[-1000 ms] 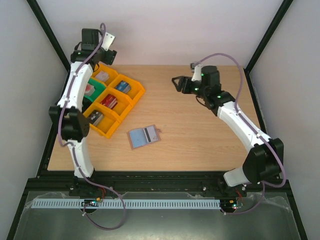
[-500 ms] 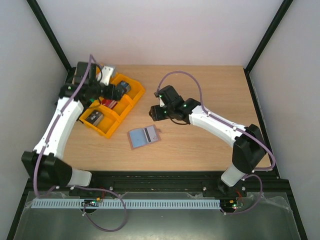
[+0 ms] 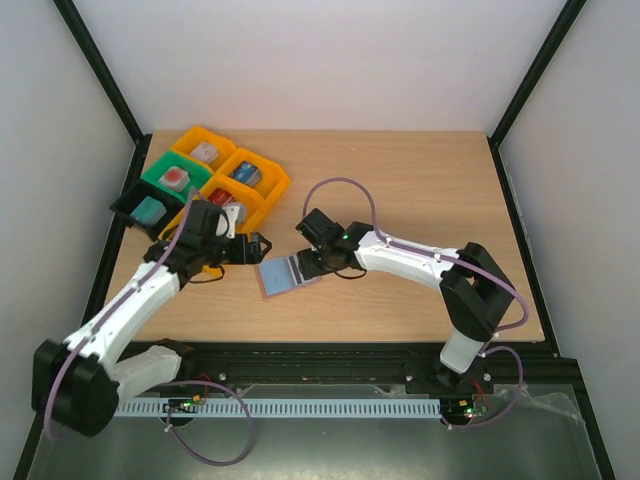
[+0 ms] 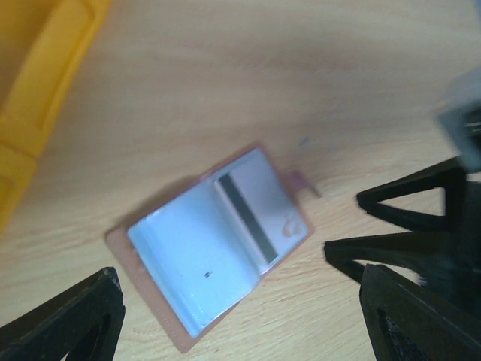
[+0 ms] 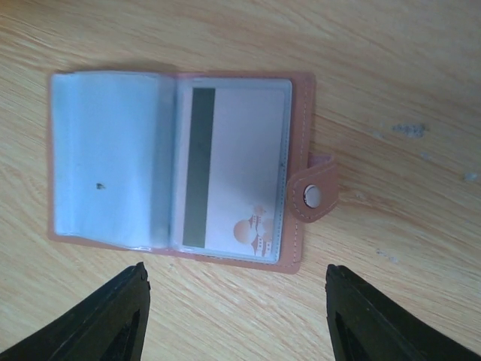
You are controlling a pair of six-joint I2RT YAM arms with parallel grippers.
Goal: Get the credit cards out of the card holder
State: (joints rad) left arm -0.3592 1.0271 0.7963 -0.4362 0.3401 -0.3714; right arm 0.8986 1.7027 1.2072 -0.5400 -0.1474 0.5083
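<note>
**Card holder (image 3: 288, 273) lying open between two spread grippers**

From the near edge, both arms are being bent inward over the table (image 3: 420, 200). The left gripper (image 3: 256, 244) is being held just beside the holder's left edge. Its jaws are standing wide, with nothing between them. The right gripper (image 3: 306, 262) is being held over the holder's right edge, and its jaws are likewise apart and empty.

Between them, near the middle of the table, one holder is lying flat and unfolded, with its snap tab (image 5: 312, 195) sticking out to one side. One credit card (image 5: 234, 169), marked by a dark stripe, is being shown behind the clear sleeve on the tab side. The other sleeve is showing only pale blue-grey, so whether a card is sitting in it cannot be told.

The holder is being judged light, soft and likely to slide on the wood. It would best be pinned at its leather border or its tab. The card is being judged thin, stiff and slick, best pinched at whichever edge is exposed at the sleeve's mouth. Where that mouth is cannot be told.

Farthest off, at the left rear, one black tray (image 3: 122, 203), one green tray (image 3: 157, 172) and at least three yellow trays (image 3: 275, 180) are being counted. Small blocks are lying in those whose insides are being shown.
</note>
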